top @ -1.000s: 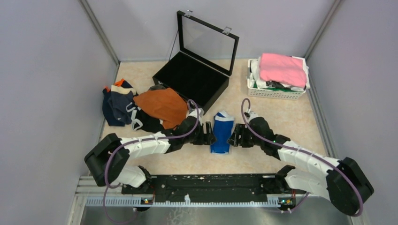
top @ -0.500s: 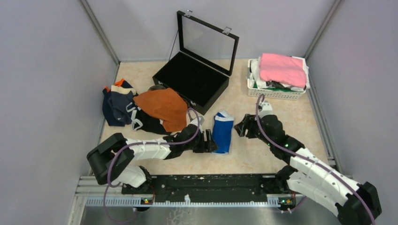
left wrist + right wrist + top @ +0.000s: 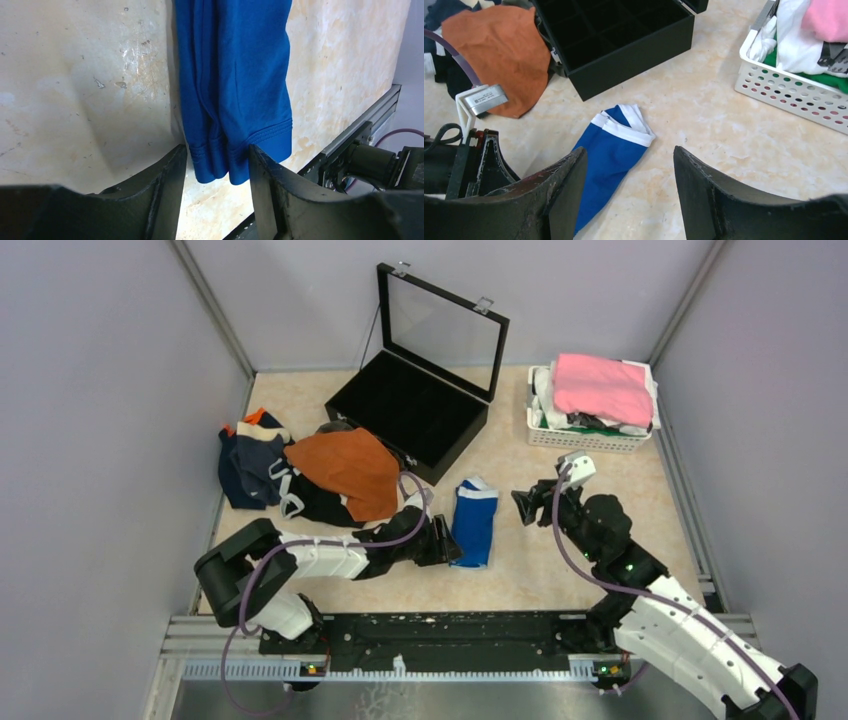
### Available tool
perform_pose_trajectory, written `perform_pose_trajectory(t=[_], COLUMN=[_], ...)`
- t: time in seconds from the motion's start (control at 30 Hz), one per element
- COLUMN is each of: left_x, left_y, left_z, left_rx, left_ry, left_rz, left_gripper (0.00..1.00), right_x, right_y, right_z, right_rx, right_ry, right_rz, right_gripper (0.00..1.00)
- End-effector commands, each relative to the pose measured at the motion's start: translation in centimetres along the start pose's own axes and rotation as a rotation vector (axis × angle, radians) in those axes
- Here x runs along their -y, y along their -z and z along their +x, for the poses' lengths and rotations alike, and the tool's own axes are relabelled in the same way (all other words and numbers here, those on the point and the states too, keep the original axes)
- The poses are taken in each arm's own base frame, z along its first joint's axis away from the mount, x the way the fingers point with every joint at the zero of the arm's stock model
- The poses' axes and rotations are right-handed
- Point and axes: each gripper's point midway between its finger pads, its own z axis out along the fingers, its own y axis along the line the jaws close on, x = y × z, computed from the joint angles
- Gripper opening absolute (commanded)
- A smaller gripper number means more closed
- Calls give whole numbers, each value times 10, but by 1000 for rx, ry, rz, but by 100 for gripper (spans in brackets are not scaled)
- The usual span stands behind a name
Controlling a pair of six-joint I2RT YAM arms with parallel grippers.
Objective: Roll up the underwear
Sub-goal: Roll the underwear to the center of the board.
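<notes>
A beige table point(image 3: 620, 490) lies between grey walls point(image 3: 100, 390). From above, the blue briefs point(image 3: 474, 523), folded to a long strip, lie at the middle with the white waistband at the far end. The left gripper point(image 3: 447, 543) sits low at their near left edge. The right gripper point(image 3: 525, 505) hangs to their right, apart from them. A pile point(image 3: 300, 470) of orange, navy and black underwear lies far left, just beside an open black box point(image 3: 410, 420). A white basket point(image 3: 585, 437) holding a pink cloth point(image 3: 600, 385) stands far right.

In the left wrist view, the jaws stand half apart, with one finger point(image 3: 165, 185) on each side of part of the briefs' near hem. No grip on it shows.

In the right wrist view, the fingers point(image 3: 704, 200) spread wide with nothing between them. The briefs lie on the table beyond, the box farther off.
</notes>
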Motion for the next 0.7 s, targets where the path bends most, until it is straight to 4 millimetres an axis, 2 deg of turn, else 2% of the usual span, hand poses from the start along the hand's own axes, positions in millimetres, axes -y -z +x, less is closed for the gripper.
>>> perform_pose_trajectory(t=[0.0, 0.13, 0.3, 0.43, 0.67], left_x=[-25, -24, -25, -24, -28], left_y=[-6, -9, -13, -15, -18], left_z=[12, 12, 3, -1, -6], left_rx=[-32, -34, -1, 3, -17], left_ry=[15, 6, -2, -27, -102], left_rz=[-97, -98, -123, -123, -155], left_gripper=[53, 47, 34, 23, 1], right_x=[-4, -12, -45, -61, -101], right_y=[2, 1, 4, 6, 30], right_z=[-25, -19, -13, -8, 12], right_rx=[-1, -24, -4, -7, -29], right_ry=[77, 99, 209, 321, 568], right_rz=[-24, -76, -275, -366, -599], right_gripper=[63, 63, 62, 61, 58])
